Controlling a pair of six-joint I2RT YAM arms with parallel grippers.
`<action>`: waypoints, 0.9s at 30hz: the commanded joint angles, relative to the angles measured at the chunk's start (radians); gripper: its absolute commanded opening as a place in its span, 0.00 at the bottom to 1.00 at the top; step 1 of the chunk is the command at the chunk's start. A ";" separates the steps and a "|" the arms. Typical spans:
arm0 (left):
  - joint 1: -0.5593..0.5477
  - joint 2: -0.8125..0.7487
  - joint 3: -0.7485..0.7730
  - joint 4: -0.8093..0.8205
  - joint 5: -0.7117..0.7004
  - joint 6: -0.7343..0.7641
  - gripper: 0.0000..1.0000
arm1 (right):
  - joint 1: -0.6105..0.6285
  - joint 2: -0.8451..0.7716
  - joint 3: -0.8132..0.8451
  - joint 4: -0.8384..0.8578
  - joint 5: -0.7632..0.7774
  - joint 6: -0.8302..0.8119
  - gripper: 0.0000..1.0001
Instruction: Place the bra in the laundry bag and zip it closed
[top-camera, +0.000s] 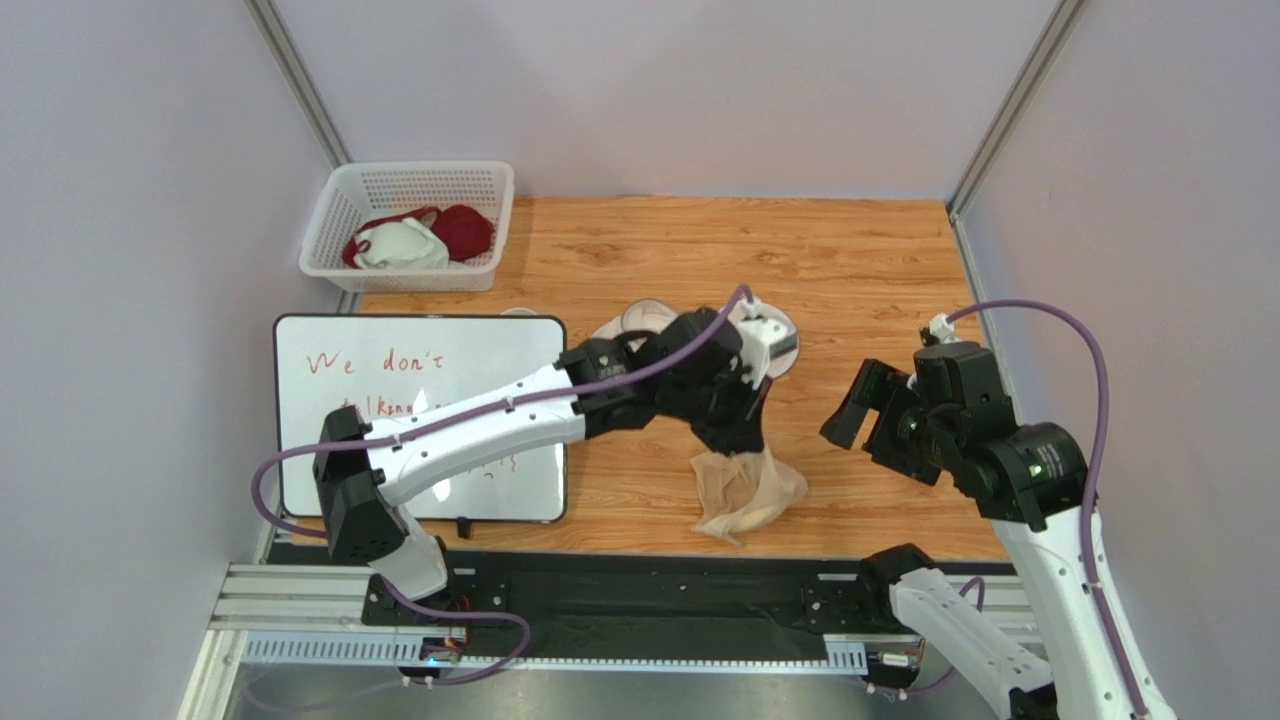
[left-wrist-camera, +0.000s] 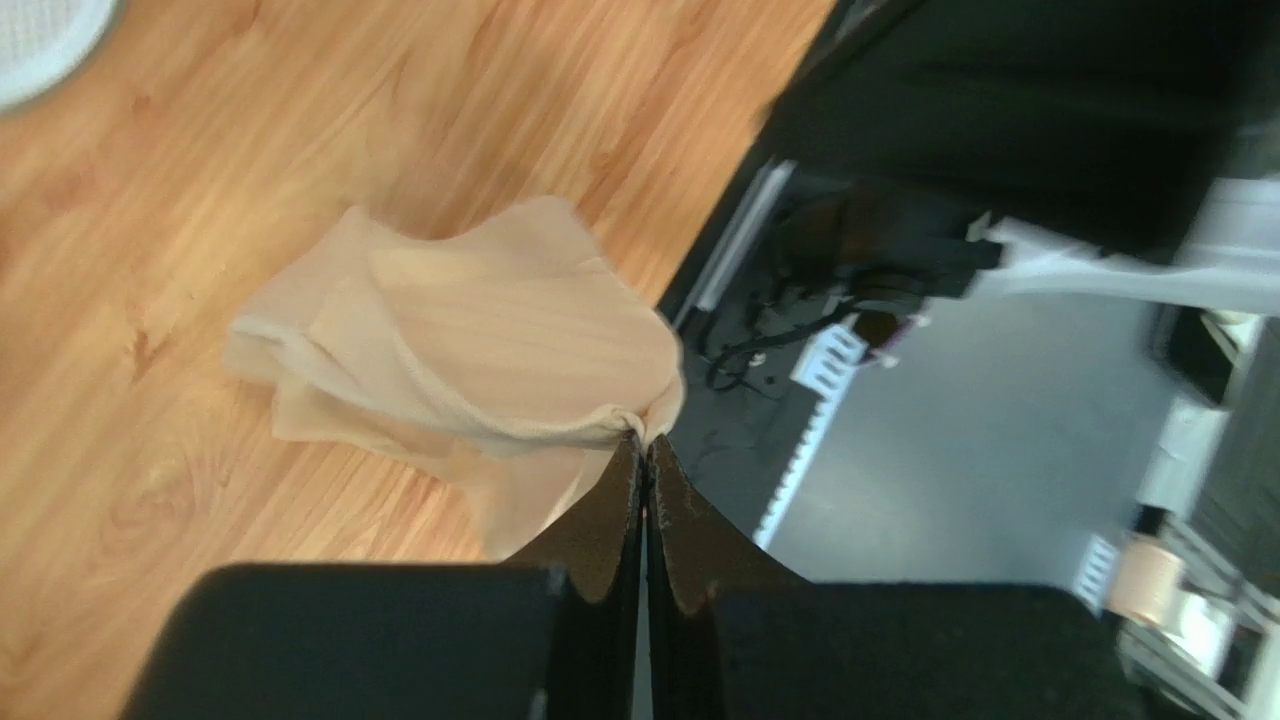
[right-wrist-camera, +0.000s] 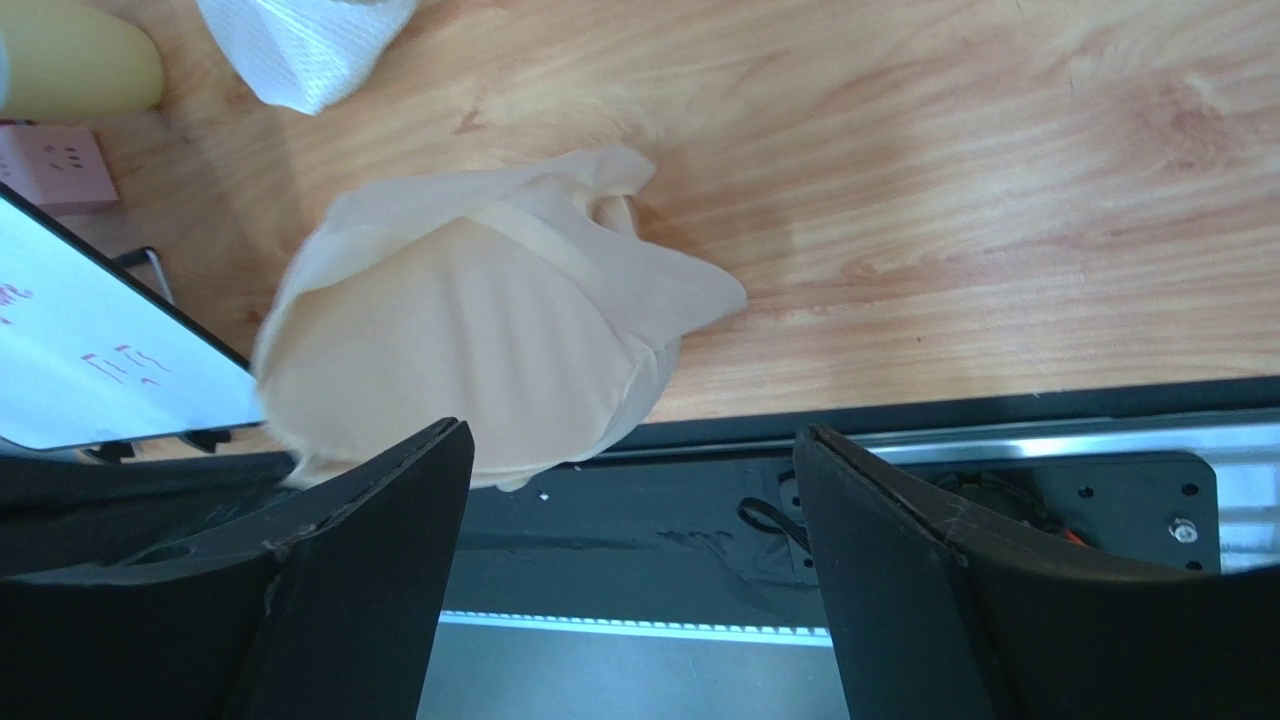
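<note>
Left claw (left-wrist-camera: 643, 458) pinches bra (top-camera: 748, 492) by one edge; laundry bag (right-wrist-camera: 308, 45) lies just beyond bra, right claw (right-wrist-camera: 631, 443) (spread wide) to bra's right.

White shells over black joints on left arm (top-camera: 481, 428) and right arm (top-camera: 1079, 600) — a looping purple cable (top-camera: 1101, 375) each; left gripper (left-wrist-camera: 646, 450) and right gripper (right-wrist-camera: 631, 443) black, wedge-fingered.

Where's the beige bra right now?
In the top view the bra is centre, by the table's near edge, pinched in the left gripper, right of the whiteboard and left of the open right gripper.
</note>
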 joint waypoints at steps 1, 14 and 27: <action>-0.027 -0.172 -0.300 0.294 -0.114 -0.048 0.00 | -0.002 -0.106 -0.105 -0.023 0.000 -0.002 0.84; -0.061 -0.436 -0.823 0.616 -0.241 -0.063 0.00 | 0.030 -0.136 -0.566 0.445 -0.549 0.002 0.86; -0.072 -0.571 -0.748 0.539 0.075 0.085 0.00 | 0.053 -0.212 -0.564 0.711 -0.721 -0.127 0.95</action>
